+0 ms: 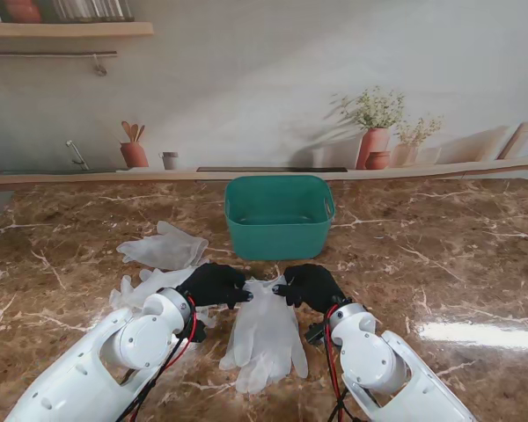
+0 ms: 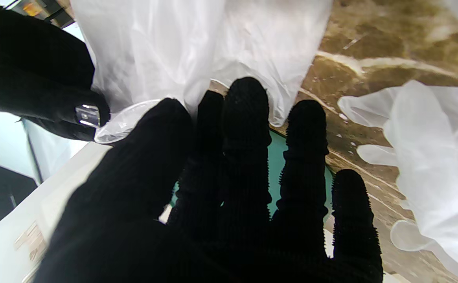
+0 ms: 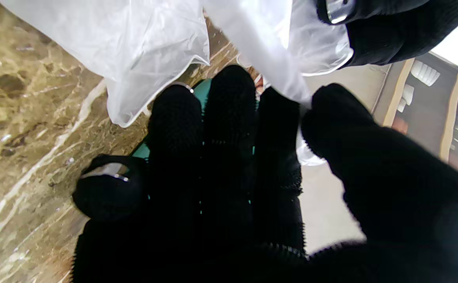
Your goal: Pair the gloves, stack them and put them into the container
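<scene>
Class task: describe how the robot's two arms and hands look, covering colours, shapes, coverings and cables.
Both arms are glossy white with rounded, bulbous joint housings. The left hand and right hand have five fingers and wear black knitted gloves with nubby texture. Red and black cables run along each wrist.

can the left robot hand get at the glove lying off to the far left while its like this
Probably not yet: the left robot hand is shut on the centre glove's cuff. Otherwise the way over another loose glove to the far-left glove looks free.
</scene>
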`<action>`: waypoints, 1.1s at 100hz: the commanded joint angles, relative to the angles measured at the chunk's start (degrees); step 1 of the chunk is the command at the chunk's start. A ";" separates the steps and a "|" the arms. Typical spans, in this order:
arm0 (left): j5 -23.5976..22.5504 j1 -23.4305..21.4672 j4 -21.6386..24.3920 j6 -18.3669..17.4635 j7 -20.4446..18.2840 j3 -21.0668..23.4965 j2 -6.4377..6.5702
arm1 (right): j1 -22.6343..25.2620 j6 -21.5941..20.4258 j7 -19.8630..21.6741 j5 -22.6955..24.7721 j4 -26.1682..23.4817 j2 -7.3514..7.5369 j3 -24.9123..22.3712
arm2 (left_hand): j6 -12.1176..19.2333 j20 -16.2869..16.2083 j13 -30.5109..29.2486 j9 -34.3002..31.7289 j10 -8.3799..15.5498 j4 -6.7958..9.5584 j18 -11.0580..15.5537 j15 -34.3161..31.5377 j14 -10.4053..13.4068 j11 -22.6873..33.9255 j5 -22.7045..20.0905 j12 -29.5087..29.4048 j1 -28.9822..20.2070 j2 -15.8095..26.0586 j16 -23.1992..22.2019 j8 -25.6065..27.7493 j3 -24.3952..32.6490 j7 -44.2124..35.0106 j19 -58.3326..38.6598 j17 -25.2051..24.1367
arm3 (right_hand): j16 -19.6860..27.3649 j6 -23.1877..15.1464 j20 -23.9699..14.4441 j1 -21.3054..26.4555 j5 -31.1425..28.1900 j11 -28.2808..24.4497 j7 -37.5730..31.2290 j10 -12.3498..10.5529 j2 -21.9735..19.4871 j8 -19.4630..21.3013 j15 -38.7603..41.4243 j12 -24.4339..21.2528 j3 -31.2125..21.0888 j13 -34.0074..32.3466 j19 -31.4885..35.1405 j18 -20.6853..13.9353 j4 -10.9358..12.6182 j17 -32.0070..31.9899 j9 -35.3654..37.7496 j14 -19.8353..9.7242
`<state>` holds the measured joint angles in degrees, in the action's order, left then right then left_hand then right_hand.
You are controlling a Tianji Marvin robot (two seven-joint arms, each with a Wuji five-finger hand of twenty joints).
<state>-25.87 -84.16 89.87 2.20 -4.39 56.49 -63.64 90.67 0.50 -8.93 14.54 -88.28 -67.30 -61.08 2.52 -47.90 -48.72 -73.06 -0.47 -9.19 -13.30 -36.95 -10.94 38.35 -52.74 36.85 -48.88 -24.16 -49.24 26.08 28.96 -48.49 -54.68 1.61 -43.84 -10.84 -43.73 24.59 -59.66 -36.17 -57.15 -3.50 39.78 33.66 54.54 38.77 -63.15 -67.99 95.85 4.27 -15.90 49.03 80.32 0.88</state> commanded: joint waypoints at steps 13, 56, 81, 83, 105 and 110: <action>-2.00 0.44 0.67 4.44 -0.95 -0.54 0.11 | -1.30 2.62 0.03 -0.76 1.97 -1.09 1.63 | -0.52 -0.57 -0.34 -1.64 0.59 -0.60 -0.16 -3.19 -0.62 2.94 0.48 1.17 0.76 0.17 -0.94 1.17 3.83 -1.64 -1.83 -0.47 | -0.68 -1.50 0.22 -0.26 -0.07 0.22 -1.50 1.77 1.44 0.88 1.50 1.27 -1.92 0.28 4.52 -2.53 1.68 0.14 2.17 -0.27; -6.60 7.55 -5.43 7.92 -0.65 -7.27 -0.13 | -5.27 9.99 -5.02 4.54 6.50 -2.52 5.90 | 0.19 -0.23 -0.33 -1.19 1.21 -0.58 0.18 -3.42 -0.14 3.19 1.02 1.41 1.79 0.20 -0.88 1.34 4.65 -1.19 -2.21 -0.05 | -0.31 -1.95 0.49 -0.62 0.50 0.47 -0.96 1.63 1.24 0.33 1.42 1.29 -1.46 0.74 3.93 -2.70 1.68 -0.11 1.68 -0.43; -8.37 9.33 -8.12 9.22 1.25 -9.48 -0.57 | -6.36 13.95 -5.33 13.23 7.29 -1.40 7.28 | -1.58 1.33 4.71 6.65 0.53 -0.53 0.55 2.25 -0.08 -6.33 5.25 -2.85 0.57 -0.50 2.27 -9.99 0.74 6.32 -1.63 -0.75 | 1.82 1.22 1.87 -1.53 7.01 4.46 6.14 0.38 1.34 -8.11 -3.66 -0.30 3.04 6.90 -1.61 -3.35 1.51 -5.78 -5.07 -1.24; -8.54 9.28 -8.15 9.12 1.42 -9.44 -0.57 | -6.30 14.23 -5.06 14.17 7.12 -1.19 7.28 | -1.99 1.57 5.46 7.82 0.42 -0.52 0.57 3.03 0.03 -7.89 6.19 -2.75 0.61 -0.68 2.74 -10.69 0.65 7.73 -1.25 -0.99 | 2.09 2.03 1.77 -2.16 7.54 4.98 8.82 0.11 1.14 -7.96 -4.50 -0.45 3.33 7.88 -2.55 -3.42 1.83 -6.63 -6.45 -1.29; -10.75 6.97 -6.19 7.83 2.02 -7.20 -0.10 | -4.57 17.44 -2.95 24.37 3.30 1.10 6.23 | -6.33 8.82 19.76 31.43 -3.34 2.59 4.58 18.98 1.61 -20.32 17.00 -18.51 11.10 -0.87 15.76 -14.39 10.54 33.14 8.43 -3.79 | 4.07 5.12 2.02 -6.88 13.57 8.15 29.92 -0.78 -1.02 3.78 -10.63 -2.01 6.81 15.53 -11.79 -2.64 9.28 -14.38 -20.57 -2.00; -11.10 6.11 -5.41 7.41 2.07 -6.27 0.03 | -4.23 17.86 -2.18 26.42 2.35 1.61 5.84 | -7.08 11.58 23.01 36.77 -4.66 2.67 6.06 21.96 2.28 -21.29 18.63 -21.01 11.52 -0.92 19.41 -15.62 9.59 35.64 10.75 -4.45 | 4.80 5.68 2.62 -7.30 15.90 9.48 31.67 -0.74 -1.33 3.49 -12.78 -2.87 8.05 17.53 -15.43 -2.06 9.39 -16.46 -24.72 -2.31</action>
<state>-36.35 -76.49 83.07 10.39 -2.81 49.31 -64.03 85.46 17.37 -12.61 38.83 -84.63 -66.75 -54.59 -3.06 -39.20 -30.37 -42.55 -3.88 -7.39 -9.91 -19.29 -10.84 19.19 -36.95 18.87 -39.11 -23.99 -33.92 12.22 38.64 -15.56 -47.35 -1.17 -40.15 -5.96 -42.47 19.86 -46.54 -27.99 -27.23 -3.18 39.02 36.58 43.45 37.18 -56.41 -52.73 83.28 2.76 -8.79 34.64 59.24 0.19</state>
